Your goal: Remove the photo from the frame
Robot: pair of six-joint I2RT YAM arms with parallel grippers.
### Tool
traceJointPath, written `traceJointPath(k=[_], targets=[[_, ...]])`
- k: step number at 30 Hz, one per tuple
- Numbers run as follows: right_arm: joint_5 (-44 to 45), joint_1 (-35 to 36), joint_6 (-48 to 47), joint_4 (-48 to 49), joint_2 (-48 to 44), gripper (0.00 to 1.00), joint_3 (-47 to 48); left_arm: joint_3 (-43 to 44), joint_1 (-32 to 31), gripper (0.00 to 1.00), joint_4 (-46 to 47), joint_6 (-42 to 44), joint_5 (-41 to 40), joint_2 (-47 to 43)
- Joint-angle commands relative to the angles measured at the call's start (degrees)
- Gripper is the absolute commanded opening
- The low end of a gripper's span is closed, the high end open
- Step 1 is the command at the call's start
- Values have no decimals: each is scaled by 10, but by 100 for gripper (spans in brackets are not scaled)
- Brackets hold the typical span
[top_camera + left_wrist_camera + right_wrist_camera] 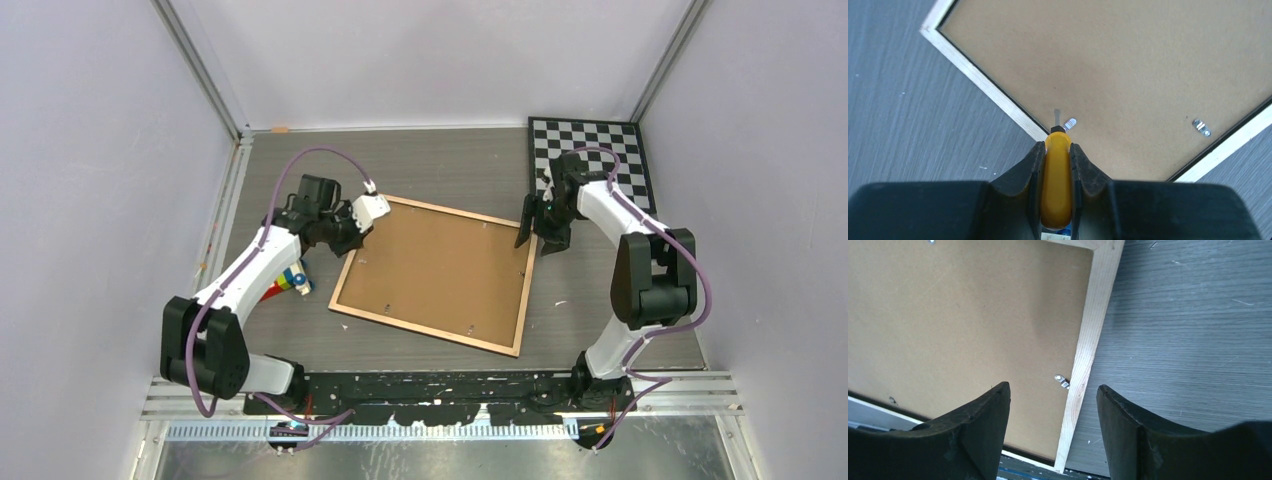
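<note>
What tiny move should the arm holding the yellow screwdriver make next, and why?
Probably push the yellow-handled screwdriver tip against the small silver metal tab, turning it aside: it overlaps the brown backing board, pinning it in the wood-rimmed frame.

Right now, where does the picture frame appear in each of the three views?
Top external: the frame lies in the centre, back side up, tilted, between the two arms.
Left wrist: the frame fills the upper right, one corner at upper left.
Right wrist: the frame fills the left; its rim runs down the middle.
Shared landmark: the brown backing board.
</note>
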Motion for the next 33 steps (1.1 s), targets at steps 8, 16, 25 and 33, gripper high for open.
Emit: traceJointPath(k=[8,16,25,33], targets=[[45,1,42,64,22,64,-17,29,6,0,13,-69,14,-33],[65,2,43,66,63,50,-28,24,6,0,8,-77,11,-54],[69,3,-45,29,153,12,82,19,10,0,-3,-86,5,-71],[62,5,-221,-71,264,1,278,11,13,0,-18,-85,0,-89]])
